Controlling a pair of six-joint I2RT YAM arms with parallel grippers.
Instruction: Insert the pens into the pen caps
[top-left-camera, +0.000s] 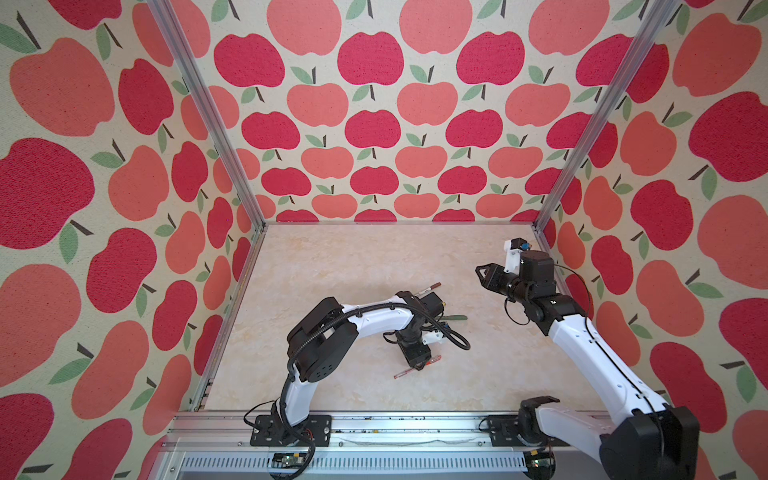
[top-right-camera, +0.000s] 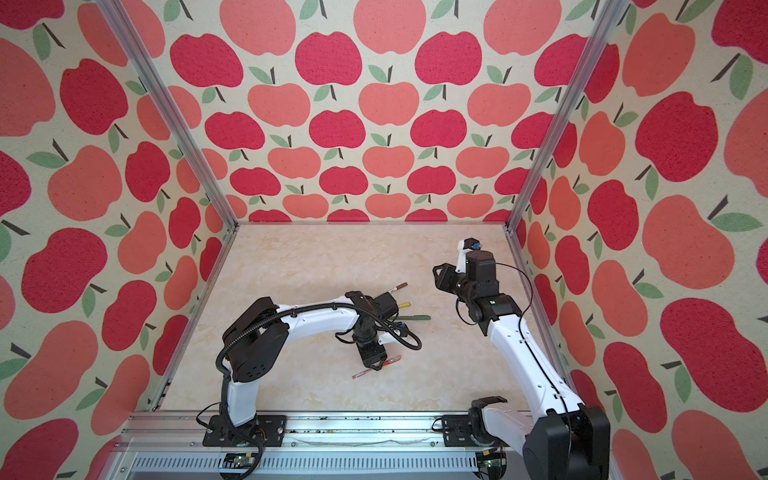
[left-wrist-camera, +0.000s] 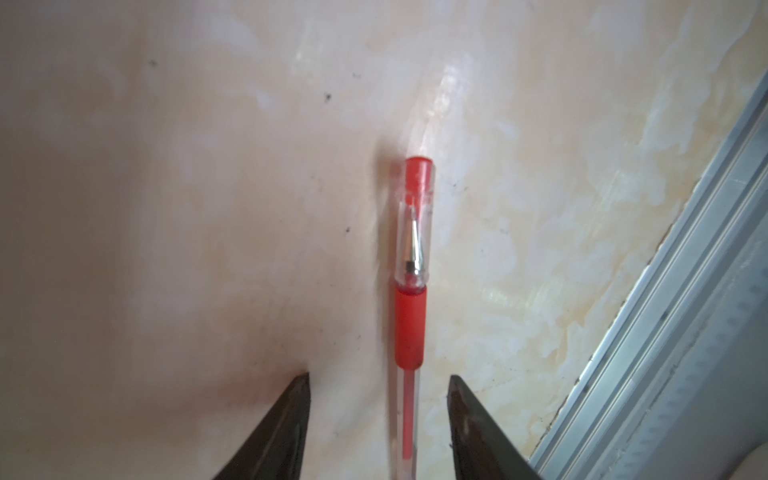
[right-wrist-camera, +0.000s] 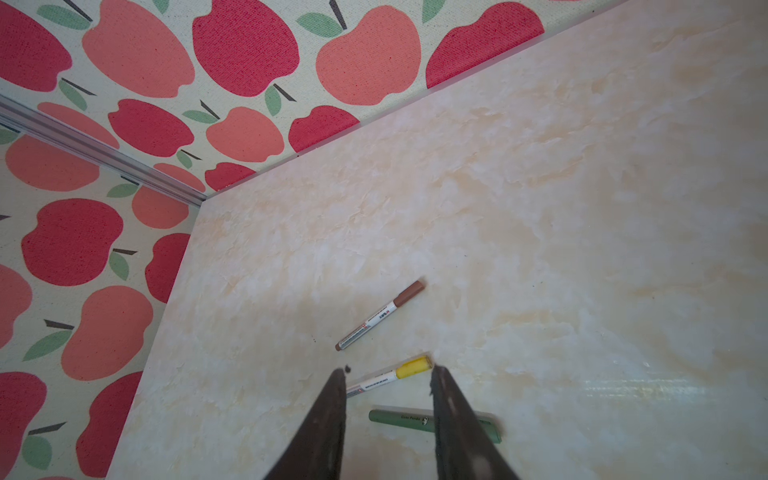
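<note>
Left wrist only: red cap (left-wrist-camera: 415, 216) seated on red pen (left-wrist-camera: 409, 328); unreadable in both top views. Left gripper (left-wrist-camera: 380, 376) spread, straddling it untouched; right gripper (right-wrist-camera: 388, 370) parted, empty.

One red pen (left-wrist-camera: 409, 328), one green pen (right-wrist-camera: 399, 417), and two white ones, the brown pen (right-wrist-camera: 376, 318) and the yellow pen (right-wrist-camera: 386, 376): four pens in all, on one table (right-wrist-camera: 540, 208). Three caps can be counted, each seated on its pen: one brown cap (right-wrist-camera: 409, 293), one yellow cap (right-wrist-camera: 413, 365), and one clear cap (left-wrist-camera: 415, 216) with a red tip. The green pen's cap cannot be told from its body. There are two arms: the left arm (top-left-camera: 374, 322) and the right arm (top-left-camera: 582, 345).
</note>
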